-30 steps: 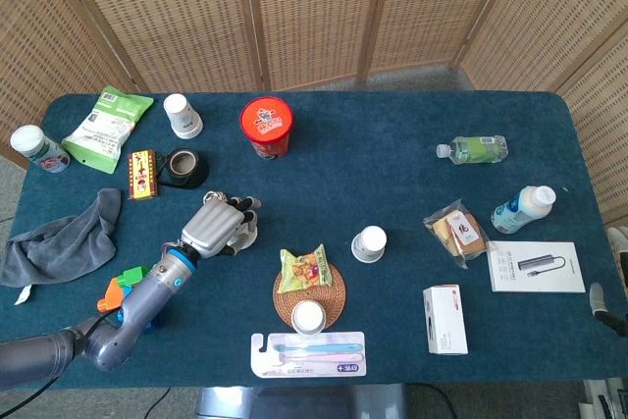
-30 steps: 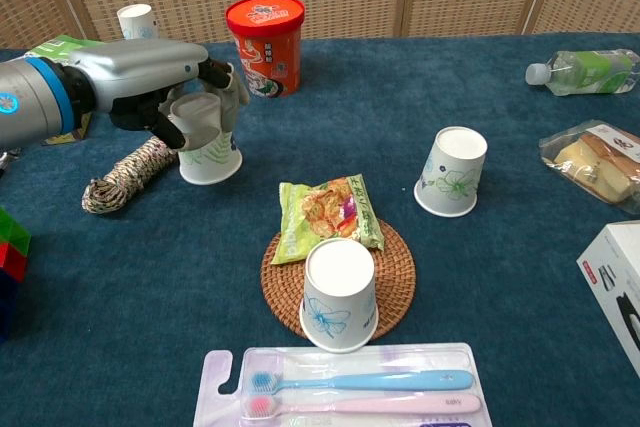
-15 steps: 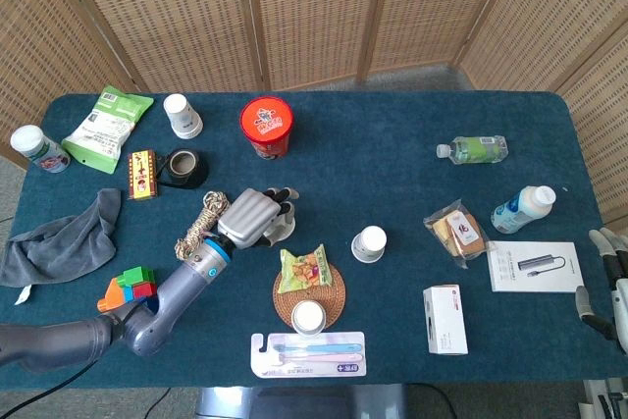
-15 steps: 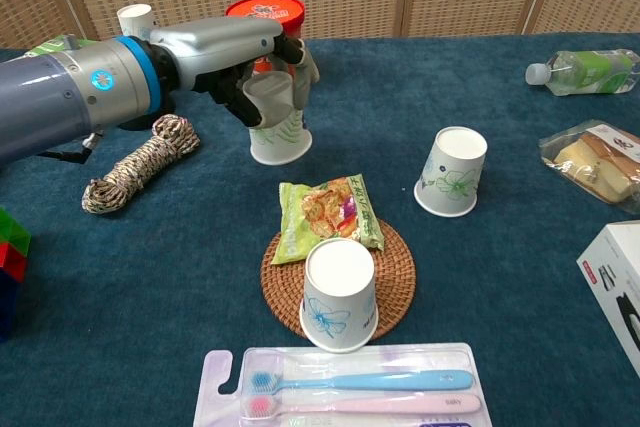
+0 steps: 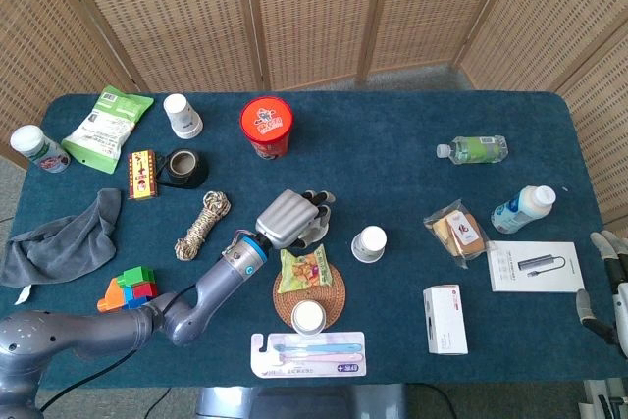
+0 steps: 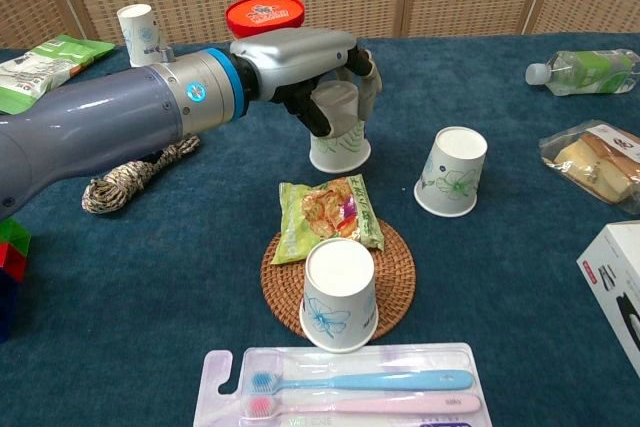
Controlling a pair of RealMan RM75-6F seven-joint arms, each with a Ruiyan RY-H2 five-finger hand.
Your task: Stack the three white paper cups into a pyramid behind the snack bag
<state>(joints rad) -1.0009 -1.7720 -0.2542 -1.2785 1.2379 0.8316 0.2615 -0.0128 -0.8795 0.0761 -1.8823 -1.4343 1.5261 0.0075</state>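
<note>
My left hand [image 6: 318, 65] grips an upside-down white paper cup [image 6: 341, 139] from above, just behind the snack bag [image 6: 327, 210]. Whether the rim touches the cloth I cannot tell. In the head view the left hand [image 5: 290, 217] covers most of that cup. A second cup [image 6: 453, 172] [image 5: 369, 243] stands upside down to the right of the bag. A third cup [image 6: 340, 294] [image 5: 308, 318] sits upside down on the woven coaster [image 6: 396, 277], in front of the bag [image 5: 303, 270]. My right hand [image 5: 610, 277] shows at the table's right edge, fingers apart and holding nothing.
A red noodle tub [image 5: 267, 126] stands behind the held cup and a coiled rope [image 5: 201, 225] lies to its left. A toothbrush pack [image 6: 345, 393] lies at the front edge. A fourth small cup [image 5: 182, 115] stands far back left, and a white box [image 5: 444, 319] lies front right.
My left hand has carried its cup to the right, from beside the rope to a spot behind the snack bag. My right hand has stayed in view at the right edge.
</note>
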